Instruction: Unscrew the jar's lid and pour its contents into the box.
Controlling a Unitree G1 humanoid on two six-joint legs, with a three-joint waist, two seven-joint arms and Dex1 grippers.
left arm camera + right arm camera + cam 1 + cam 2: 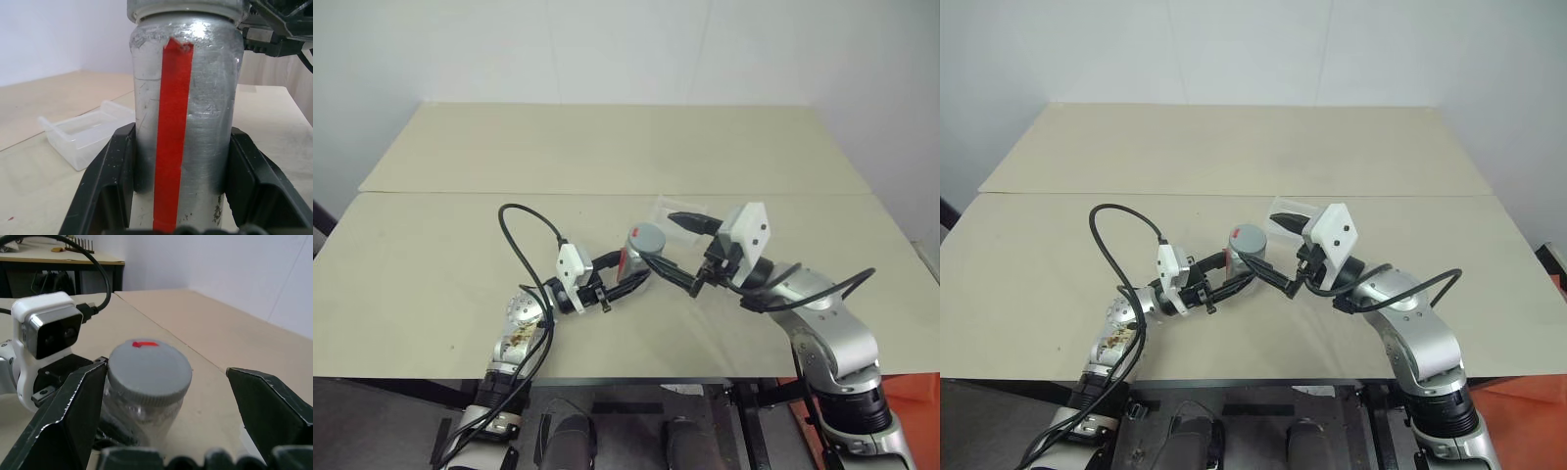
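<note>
Left wrist view: left tool (625, 277) clenches the jar (183, 122). Lid (149, 371) remains on, right tool (166, 382) spread beside it. Unscrewing and pouring into the box (85, 137) remain.

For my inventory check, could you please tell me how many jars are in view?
1: the jar is held by the left end effector above the table, near the box.

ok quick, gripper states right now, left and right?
Left gripper: shut on the jar, lid on.
Right gripper: open, fingers either side of the lid, holding nothing.
</note>
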